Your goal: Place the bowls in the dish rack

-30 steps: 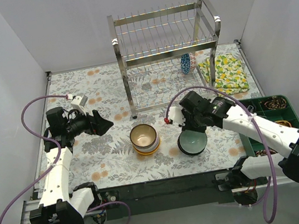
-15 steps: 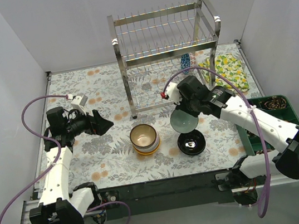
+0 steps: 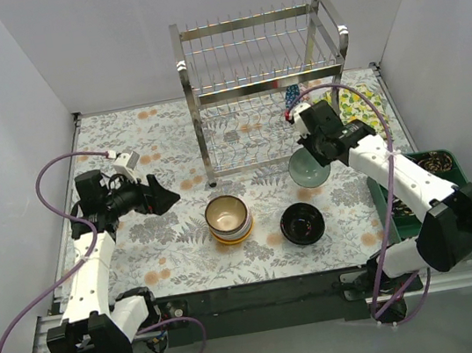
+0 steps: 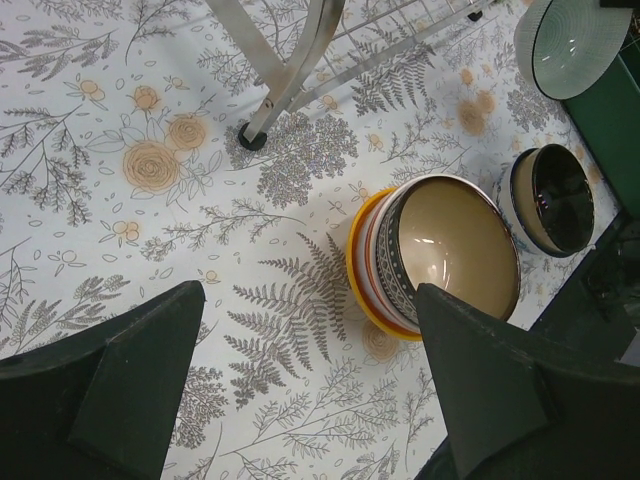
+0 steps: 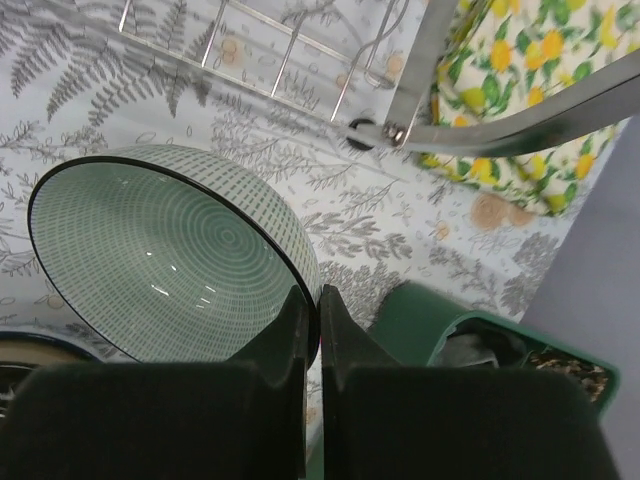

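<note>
Facing the dish rack [image 3: 262, 84], the right arm [image 3: 396, 175] now holds the pale green bowl [image 5: 170, 260] beside the near right post, lifted clear of the dark bowl [image 3: 302, 223] left on the table [image 3: 143, 146]; placement is judged next. The right gripper [image 5: 311, 300] pinches the bowl's rim, while the left gripper [image 4: 305, 300] hovers at the left, jaws spread, holding nothing.

One rack [image 3: 192, 103] — three single bowls [image 3: 309, 168], one stack [image 3: 229, 217]

A narrow gap parts bowl stack [image 3: 229, 218] and dark bowl [image 3: 302, 223]; dish rack [image 3: 203, 137] stands behind.
</note>
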